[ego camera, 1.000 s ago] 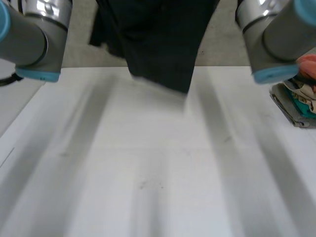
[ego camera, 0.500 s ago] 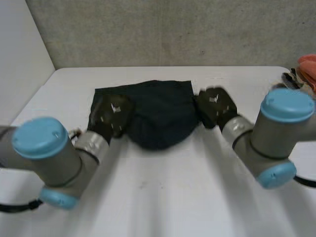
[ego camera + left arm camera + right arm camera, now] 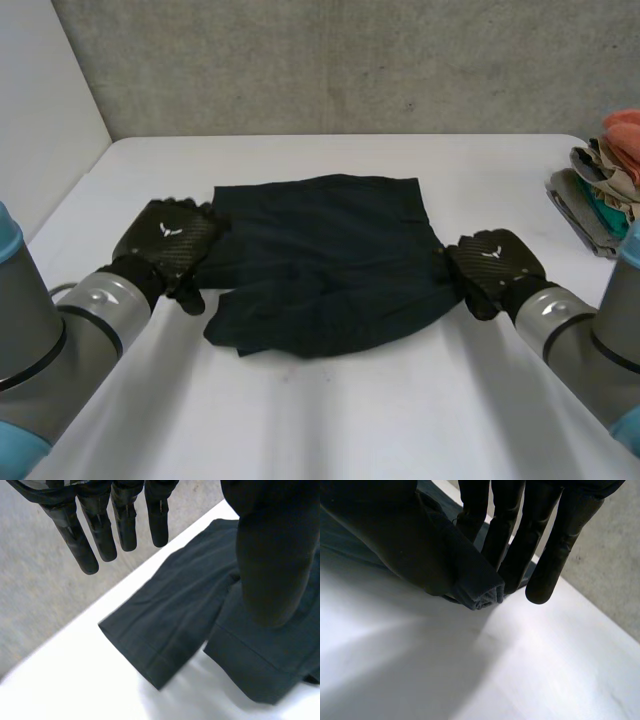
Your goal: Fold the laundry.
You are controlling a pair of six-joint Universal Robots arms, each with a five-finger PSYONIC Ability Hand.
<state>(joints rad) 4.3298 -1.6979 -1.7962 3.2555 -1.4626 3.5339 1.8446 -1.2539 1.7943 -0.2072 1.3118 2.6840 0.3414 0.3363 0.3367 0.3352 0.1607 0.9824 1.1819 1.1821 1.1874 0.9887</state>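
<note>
A dark garment lies spread on the white table, with a creased, doubled near edge. My left hand hovers over the garment's left edge. In the left wrist view its fingers are straight and stand apart from the thumb, above the cloth, holding nothing. My right hand is at the garment's right edge. In the right wrist view its fingers and thumb pinch a bunched fold of the cloth just above the table.
A pile of folded, coloured laundry sits at the table's far right edge. A grey wall runs behind the table, and a white wall stands at the left. Bare table lies in front of the garment.
The garment hung in the air between raised arms. Both arms came down and drew it towards me, so it now lies flat. My left hand has let go and opened.
</note>
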